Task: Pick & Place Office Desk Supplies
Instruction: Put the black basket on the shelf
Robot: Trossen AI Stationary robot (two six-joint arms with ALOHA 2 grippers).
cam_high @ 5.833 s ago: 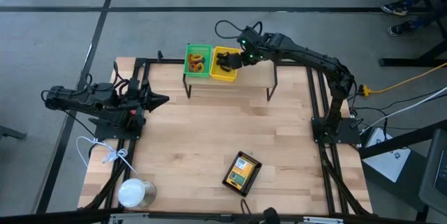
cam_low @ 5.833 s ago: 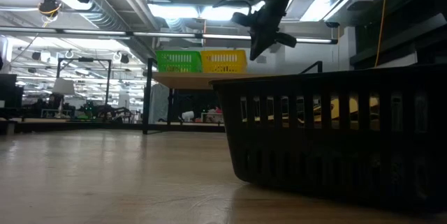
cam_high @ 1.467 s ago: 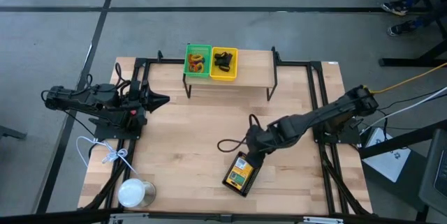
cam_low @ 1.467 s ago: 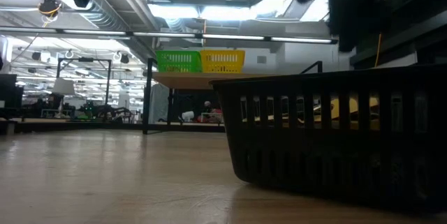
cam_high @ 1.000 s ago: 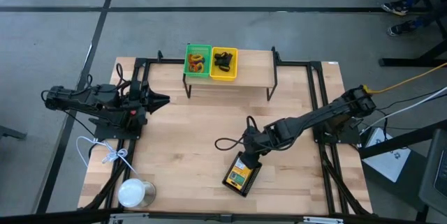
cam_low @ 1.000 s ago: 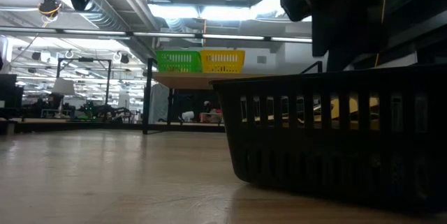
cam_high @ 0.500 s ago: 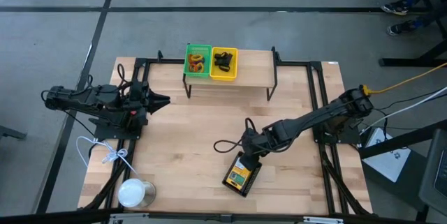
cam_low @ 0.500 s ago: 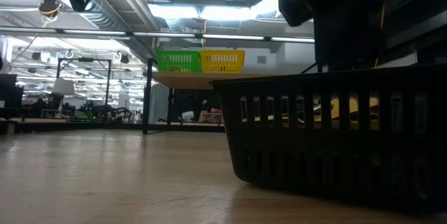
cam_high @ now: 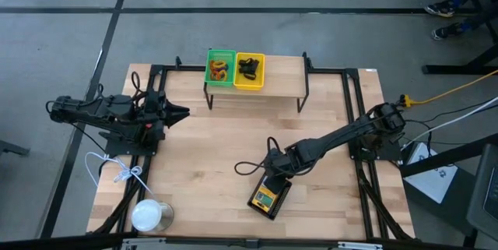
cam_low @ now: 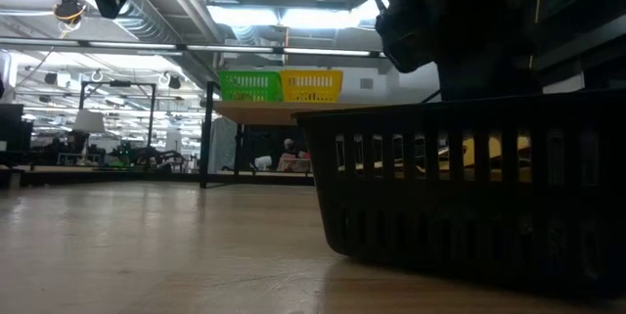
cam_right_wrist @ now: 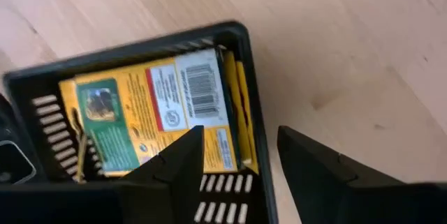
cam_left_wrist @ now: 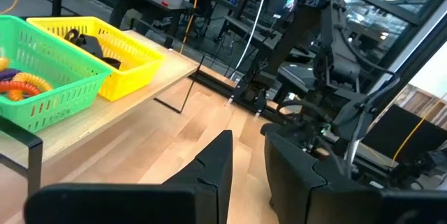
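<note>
Three trays, green tray (cam_high: 220, 68), yellow tray (cam_high: 250, 72), black mesh tray (cam_high: 269, 195), two grippers.

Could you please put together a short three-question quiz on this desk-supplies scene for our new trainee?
1. True or false: the right gripper is over the black mesh tray, fingers apart.
2. Which tray on the raised shelf holds the black clips?
A. green tray
B. yellow tray
C. neither
3. Fill in: the printed boxes lie inside the ____ tray.

Key:
1. True; nothing is between the fingers.
2. B; the green tray holds the orange and purple loops.
3. Black mesh.
</note>
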